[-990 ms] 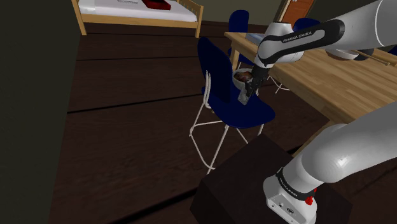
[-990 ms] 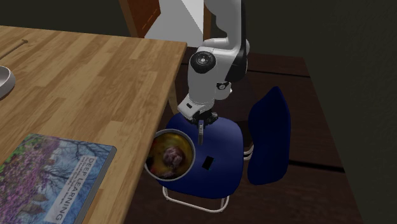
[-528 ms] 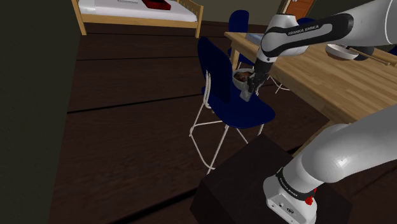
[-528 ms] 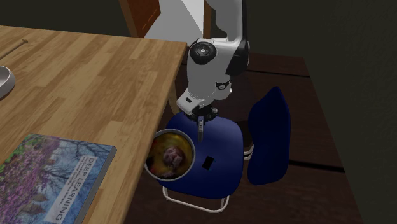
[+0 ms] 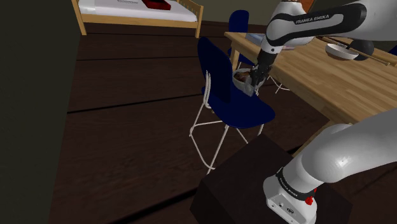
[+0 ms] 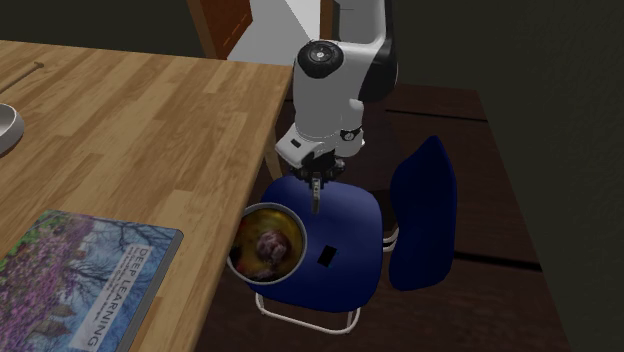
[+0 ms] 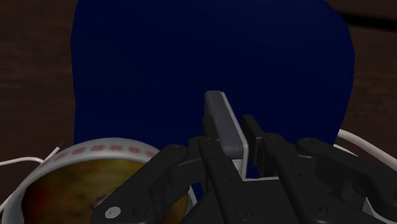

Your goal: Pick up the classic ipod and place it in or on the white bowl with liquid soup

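Higher than a second ago, the arm (image 6: 335,80) hangs over the blue chair (image 6: 350,230). In the second exterior view the soup bowl (image 6: 266,207) sits lower left of the pincer (image 6: 317,188), which clamps the grey ipod (image 7: 221,114) lengthwise in its grip.

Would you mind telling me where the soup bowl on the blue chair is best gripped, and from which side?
Probably take the bowl by its rim from straight above, one jaw inside, one outside, on the side facing the open chair seat; the table edge crowds the other side. It stands upright and full. The jaws hold the ipod now.
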You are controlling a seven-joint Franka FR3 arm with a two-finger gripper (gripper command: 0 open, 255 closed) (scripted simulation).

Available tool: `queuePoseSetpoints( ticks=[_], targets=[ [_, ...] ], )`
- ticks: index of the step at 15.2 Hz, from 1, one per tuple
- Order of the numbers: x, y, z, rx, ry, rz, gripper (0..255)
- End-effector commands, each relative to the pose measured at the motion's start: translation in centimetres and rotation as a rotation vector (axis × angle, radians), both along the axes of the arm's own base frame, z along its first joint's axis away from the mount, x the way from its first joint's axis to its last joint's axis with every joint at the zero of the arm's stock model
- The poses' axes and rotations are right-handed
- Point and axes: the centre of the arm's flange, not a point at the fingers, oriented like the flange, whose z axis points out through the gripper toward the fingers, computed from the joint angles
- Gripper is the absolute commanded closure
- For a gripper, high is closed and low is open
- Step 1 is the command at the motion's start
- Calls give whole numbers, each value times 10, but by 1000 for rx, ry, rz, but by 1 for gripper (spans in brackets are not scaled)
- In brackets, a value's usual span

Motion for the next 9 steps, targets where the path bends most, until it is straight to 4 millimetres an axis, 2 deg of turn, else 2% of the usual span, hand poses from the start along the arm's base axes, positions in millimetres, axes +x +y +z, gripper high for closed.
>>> queuePoseSetpoints(
  ticks=[1, 9],
  targets=[
    [0, 0, 11, 0, 0, 0, 255],
    [0, 0, 53, 0, 0, 0, 255]
  ],
)
